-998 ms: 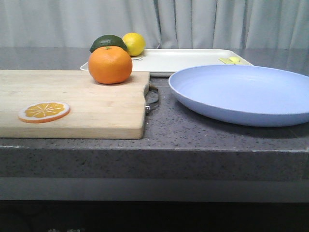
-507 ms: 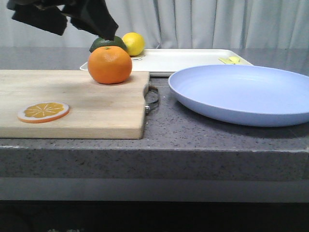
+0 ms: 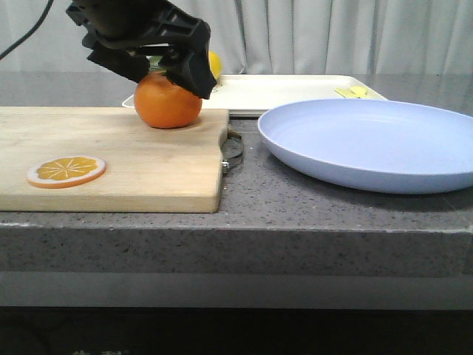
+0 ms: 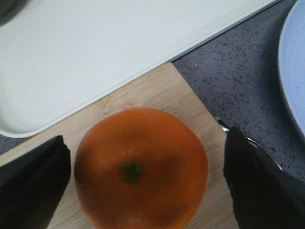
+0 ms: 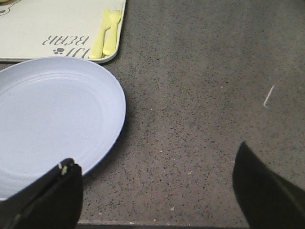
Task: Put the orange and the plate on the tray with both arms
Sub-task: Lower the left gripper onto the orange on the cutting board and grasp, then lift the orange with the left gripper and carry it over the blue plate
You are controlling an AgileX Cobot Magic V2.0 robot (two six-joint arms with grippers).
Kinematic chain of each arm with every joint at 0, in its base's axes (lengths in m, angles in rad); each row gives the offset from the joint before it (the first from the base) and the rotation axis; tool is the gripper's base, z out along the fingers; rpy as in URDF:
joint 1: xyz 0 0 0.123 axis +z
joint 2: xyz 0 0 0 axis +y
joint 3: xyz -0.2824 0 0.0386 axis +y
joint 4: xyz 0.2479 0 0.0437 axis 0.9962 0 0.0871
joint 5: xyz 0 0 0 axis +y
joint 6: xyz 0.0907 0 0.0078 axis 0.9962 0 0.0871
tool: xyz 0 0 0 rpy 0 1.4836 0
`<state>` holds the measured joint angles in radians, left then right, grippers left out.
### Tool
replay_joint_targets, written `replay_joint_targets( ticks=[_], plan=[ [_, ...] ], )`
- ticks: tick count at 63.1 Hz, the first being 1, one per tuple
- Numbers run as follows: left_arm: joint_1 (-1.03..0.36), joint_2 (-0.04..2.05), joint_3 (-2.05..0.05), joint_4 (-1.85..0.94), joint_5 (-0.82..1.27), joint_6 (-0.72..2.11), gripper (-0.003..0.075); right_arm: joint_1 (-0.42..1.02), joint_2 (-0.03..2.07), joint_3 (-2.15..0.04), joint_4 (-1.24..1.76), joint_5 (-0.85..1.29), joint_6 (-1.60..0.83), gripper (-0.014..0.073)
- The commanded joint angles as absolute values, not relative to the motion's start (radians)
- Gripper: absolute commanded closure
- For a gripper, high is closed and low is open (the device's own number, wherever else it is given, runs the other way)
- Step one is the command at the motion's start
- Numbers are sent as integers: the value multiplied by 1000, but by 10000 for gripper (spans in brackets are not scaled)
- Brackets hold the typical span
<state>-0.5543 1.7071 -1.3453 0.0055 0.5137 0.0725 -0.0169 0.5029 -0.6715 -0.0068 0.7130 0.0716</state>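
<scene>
The orange (image 3: 167, 103) sits on the far right corner of a wooden cutting board (image 3: 111, 159). My left gripper (image 3: 166, 70) hangs open right over it, a finger on each side without touching. In the left wrist view the orange (image 4: 140, 167) lies between the two fingers (image 4: 31, 181). The lavender-blue plate (image 3: 377, 144) lies on the counter at the right. The cream tray (image 3: 281, 92) lies behind both. My right gripper (image 5: 155, 191) shows only in its wrist view, open and empty over bare counter beside the plate's rim (image 5: 112, 129).
An orange slice (image 3: 66, 171) lies on the board's near left. A lemon (image 3: 213, 63) sits at the tray's left end, mostly hidden by the arm. Yellow cutlery (image 5: 106, 33) lies on the tray's right end. The board's metal handle (image 3: 233, 148) points at the plate.
My left arm has come in from the upper left and dropped down over the orange. The orange, plate and tray have not moved.
</scene>
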Motion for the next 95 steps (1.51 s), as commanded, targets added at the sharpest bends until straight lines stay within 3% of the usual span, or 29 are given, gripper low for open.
replay_joint_targets(
  ticks=[1,16,32,44,62,77,95],
  plan=[
    [-563,1687,-1387,8,468,74,89,-22,515,-700,-19,632,70,-50],
    [-563,1720,-1389,8,460,74,94,-22,515,-700,-19,632,70,-50],
    [-563,1720,-1400,-5,475,74,316,-22,515,-700,-19,632,70,-50],
    [-593,1720,-1477,0,547,74,315,-22,515,-700,-19,632,70,-50],
    [-760,1736,-1611,0,563,86,304,-22,515,-700,-19,632,70,-50],
    [-876,1851,-1764,0,608,86,304,-22,515,-700,-19,632,70,-50],
    [-922,1966,-1857,0,607,86,304,-22,515,-700,-19,633,70,-50]
  ],
)
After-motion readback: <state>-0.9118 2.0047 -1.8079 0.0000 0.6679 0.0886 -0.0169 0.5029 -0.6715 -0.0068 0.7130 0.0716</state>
